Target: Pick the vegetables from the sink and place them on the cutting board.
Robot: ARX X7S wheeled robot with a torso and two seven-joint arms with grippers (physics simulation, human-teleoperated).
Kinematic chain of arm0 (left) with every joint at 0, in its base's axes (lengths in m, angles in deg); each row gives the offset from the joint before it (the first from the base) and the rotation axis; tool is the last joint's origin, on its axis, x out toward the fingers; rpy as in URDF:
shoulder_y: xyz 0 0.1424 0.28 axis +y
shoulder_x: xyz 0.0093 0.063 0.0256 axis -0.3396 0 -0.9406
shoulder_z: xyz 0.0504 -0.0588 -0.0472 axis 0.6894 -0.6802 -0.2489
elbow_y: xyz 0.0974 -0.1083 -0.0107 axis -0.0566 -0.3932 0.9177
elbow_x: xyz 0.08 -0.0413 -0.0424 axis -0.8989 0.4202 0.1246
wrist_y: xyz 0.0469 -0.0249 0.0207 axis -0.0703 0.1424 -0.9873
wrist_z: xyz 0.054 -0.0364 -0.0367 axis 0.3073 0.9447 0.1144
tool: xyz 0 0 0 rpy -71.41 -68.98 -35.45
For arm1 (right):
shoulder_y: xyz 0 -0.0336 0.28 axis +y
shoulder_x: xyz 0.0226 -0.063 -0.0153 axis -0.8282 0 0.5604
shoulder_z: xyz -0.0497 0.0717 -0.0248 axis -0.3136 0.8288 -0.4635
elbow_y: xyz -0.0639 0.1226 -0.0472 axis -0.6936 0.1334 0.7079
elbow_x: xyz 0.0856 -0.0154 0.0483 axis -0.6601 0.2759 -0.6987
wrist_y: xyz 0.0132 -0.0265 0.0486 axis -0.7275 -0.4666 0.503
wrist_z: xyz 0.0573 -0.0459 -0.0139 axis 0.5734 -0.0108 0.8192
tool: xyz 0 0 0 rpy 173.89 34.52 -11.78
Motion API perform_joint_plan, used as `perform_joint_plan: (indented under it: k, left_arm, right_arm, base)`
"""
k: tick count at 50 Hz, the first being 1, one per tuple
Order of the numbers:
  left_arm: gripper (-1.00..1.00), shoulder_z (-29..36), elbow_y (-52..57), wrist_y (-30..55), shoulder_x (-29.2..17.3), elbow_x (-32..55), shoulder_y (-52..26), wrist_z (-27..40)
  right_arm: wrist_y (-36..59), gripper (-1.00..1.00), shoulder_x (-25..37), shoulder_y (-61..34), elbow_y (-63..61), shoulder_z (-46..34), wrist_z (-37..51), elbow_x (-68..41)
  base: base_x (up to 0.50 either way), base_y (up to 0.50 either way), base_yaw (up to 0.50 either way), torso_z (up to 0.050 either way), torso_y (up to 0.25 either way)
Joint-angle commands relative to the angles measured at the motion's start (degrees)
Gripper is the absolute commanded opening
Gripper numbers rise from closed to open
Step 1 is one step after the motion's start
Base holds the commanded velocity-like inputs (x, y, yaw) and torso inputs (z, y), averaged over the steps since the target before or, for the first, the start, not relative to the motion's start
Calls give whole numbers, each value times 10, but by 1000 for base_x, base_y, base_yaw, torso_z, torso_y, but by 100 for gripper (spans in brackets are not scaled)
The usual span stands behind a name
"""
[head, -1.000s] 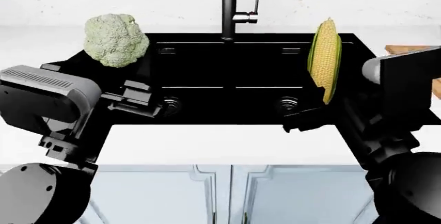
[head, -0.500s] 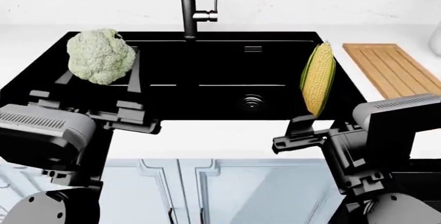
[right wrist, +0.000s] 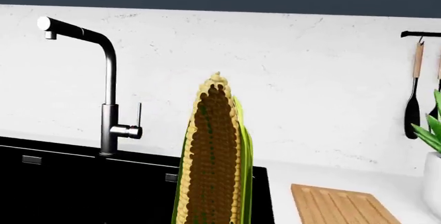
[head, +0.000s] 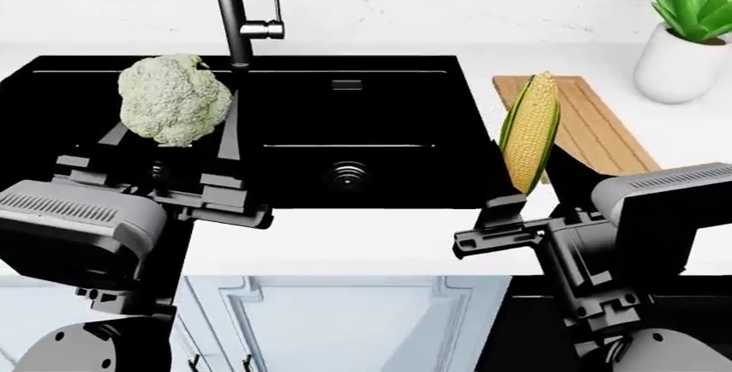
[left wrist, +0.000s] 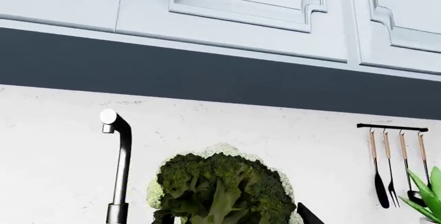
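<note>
We are holding one vegetable in each gripper above the sink (head: 378, 175). Our left gripper (head: 171, 145) is clamping the cauliflower (head: 174, 99) between its two dark fingers (head: 226, 136), which are running up along both sides of the floret; the floret is sitting at the far end of those fingers, raised over the left part of the sink. In the left wrist view the cauliflower (left wrist: 220, 188) is filling the space just ahead of the gripper, with the faucet (left wrist: 119, 167) standing beside it and the wall cabinets (left wrist: 227, 7) above.

Our right gripper (head: 517, 201) is gripping the corn cob (head: 530, 132) by its lower end, and the cob is standing nearly upright, its tip pointing away from the gripper. Seen from the head, the cob is hanging over the sink's right edge and overlapping the near left corner of the cutting board (head: 595, 123), which is lying on the white bench (head: 343, 239) just beyond and to the right of this gripper. In the right wrist view the corn cob (right wrist: 214, 157) is rising straight ahead of the gripper, the faucet (right wrist: 107, 90) off to one side, the cutting board (right wrist: 341, 203) to the other. A potted plant (head: 687, 33) is standing past the board's far end, and utensils (left wrist: 393, 167) are hanging on a wall rail.
</note>
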Motion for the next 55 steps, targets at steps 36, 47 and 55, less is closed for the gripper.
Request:
perform_joint_plan:
  k: [36, 47, 55]
  left_arm:
    - [-100, 34, -18, 144, -1, 58, -146, 47]
    - [-100, 25, -32, 190, -3, 74, -186, 74]
    - [-100, 12, -30, 231, -14, 95, -220, 89]
  right_arm:
    - [129, -100, 11, -171, 66, 11, 19, -119]
    - [183, -100, 3, -235, 70, -22, 25, -136]
    - [262, -100, -19, -338, 87, -56, 36, -168]
  base:
    - [59, -500, 0, 0, 0]
    - [423, -327, 0, 0, 1]
    - [500, 0, 0, 2, 1]
